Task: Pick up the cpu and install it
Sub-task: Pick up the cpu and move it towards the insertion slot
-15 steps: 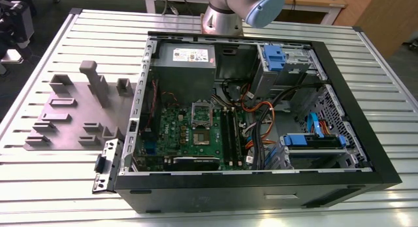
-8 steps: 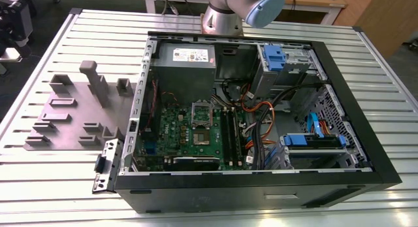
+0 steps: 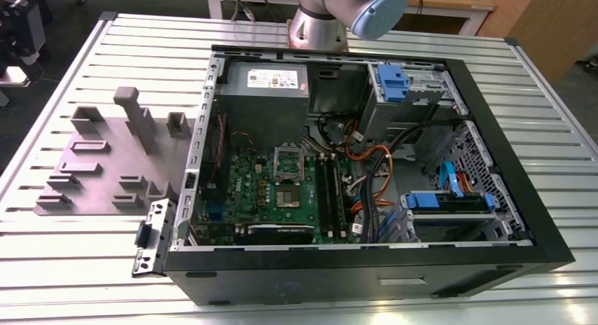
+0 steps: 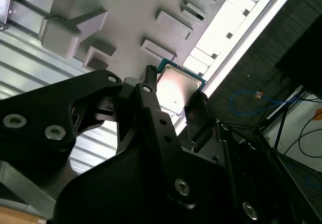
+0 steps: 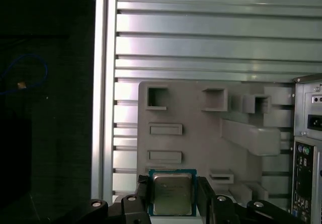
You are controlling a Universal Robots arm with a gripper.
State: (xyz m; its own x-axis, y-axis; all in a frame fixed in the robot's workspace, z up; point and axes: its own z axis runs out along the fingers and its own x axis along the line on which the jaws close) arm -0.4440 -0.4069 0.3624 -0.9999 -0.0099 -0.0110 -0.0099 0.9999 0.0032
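cpu (image 4: 177,88) partly behind claw (image 4: 173,93)

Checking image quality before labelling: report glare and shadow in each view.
Second wrist view: glare whitens the top of the cpu; first wrist view: bright bands across the table, darkness beyond its edge; exterior view: even light, computer case interior dimmer.

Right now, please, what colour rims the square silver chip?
Teal-green rim on the cpu; clearest in the first wrist view.

**What lies where**

We find the plate (image 3: 103,178) on the table (image 3: 561,129), by its edge at the exterior view's left, the case (image 3: 374,283) just beside it, the board (image 3: 280,192) inside. In the first wrist view the cpu (image 5: 172,196) sits in the gripper (image 5: 173,194), over the plate's edge.
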